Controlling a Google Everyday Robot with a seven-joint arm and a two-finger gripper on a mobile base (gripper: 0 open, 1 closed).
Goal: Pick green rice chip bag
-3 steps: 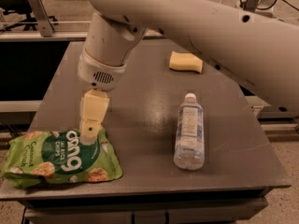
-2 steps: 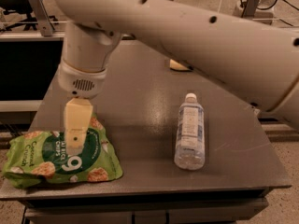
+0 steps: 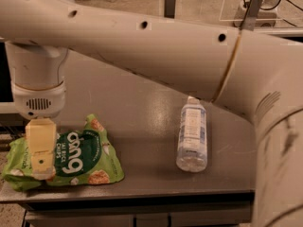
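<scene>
The green rice chip bag [image 3: 78, 157] lies flat at the front left corner of the grey table [image 3: 142, 108], white lettering facing up. My gripper [image 3: 41, 170] hangs from the white wrist [image 3: 38, 86] and reaches down onto the left part of the bag, its tip at or just above the bag's surface. It covers a strip of the bag's left side. My large white arm spans the top of the view and hides the back of the table.
A clear plastic water bottle [image 3: 192, 135] with a white label lies on its side right of the middle, cap pointing away. The table's front edge runs just below the bag and the bottle. Dark shelving shows at the far left.
My gripper has moved left and lower, from above the bag's top edge to over its left part. The arm now fills more of the view and hides the yellow thing at the back.
</scene>
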